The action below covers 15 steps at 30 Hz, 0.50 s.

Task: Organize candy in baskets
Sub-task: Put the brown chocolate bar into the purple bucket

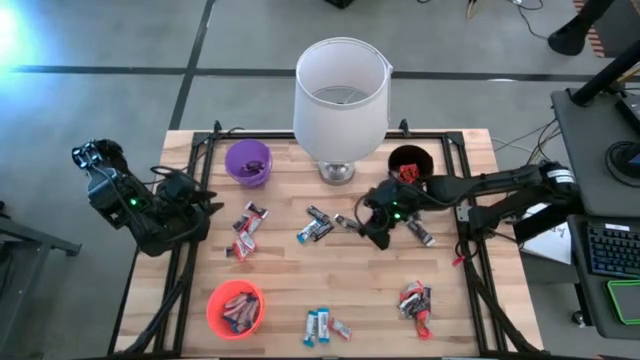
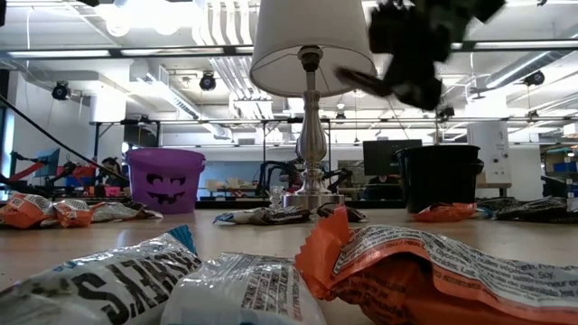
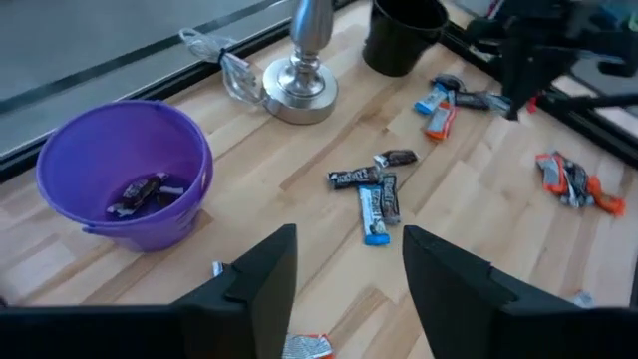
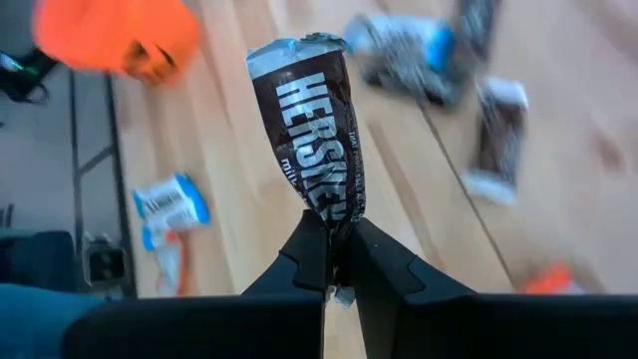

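Your right gripper (image 4: 337, 261) pinches a brown bar (image 4: 311, 130) by its wrapper tail only; swing fast and it could slip out.

orange basket (image 4: 118, 38) blurred, cut off at edge

We see a white lamp (image 1: 341, 98) with a metal base (image 1: 337, 172) standing at the far middle of the wooden table (image 1: 350, 290). At the right, beside the table, we see a desk with a keyboard (image 1: 612, 249) and papers (image 1: 545, 232)
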Each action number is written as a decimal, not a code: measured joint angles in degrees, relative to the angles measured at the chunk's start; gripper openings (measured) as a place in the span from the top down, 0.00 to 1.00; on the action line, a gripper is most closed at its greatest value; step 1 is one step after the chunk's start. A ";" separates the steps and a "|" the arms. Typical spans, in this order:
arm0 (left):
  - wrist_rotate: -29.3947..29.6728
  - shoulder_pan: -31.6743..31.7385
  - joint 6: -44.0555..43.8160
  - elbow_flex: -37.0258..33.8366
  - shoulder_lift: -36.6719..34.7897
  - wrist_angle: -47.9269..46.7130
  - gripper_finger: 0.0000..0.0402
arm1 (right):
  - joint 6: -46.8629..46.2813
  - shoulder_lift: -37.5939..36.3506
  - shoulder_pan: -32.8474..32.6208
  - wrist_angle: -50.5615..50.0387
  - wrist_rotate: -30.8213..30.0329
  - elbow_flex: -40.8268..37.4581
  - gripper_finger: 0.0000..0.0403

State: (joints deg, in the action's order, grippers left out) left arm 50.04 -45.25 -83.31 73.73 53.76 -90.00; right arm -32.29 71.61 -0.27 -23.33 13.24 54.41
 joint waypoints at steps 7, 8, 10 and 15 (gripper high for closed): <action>0.00 2.58 -7.17 0.00 0.20 2.99 0.51 | 6.85 10.30 0.42 -0.35 -4.68 16.48 0.97; 0.00 2.69 -7.63 0.00 0.18 4.65 0.51 | 7.19 11.93 0.66 -0.46 -4.74 18.48 0.97; 0.00 2.69 -7.65 0.00 0.19 8.63 0.52 | 7.67 14.83 1.12 -0.43 -4.87 22.11 0.97; 0.42 2.74 -6.12 0.00 0.50 16.56 0.54 | 9.88 21.40 1.70 -0.79 -4.96 29.62 0.97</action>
State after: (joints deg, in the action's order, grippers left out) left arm 50.46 -42.52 -89.43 73.73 54.26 -73.43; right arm -22.41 93.01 1.43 -24.12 8.27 84.03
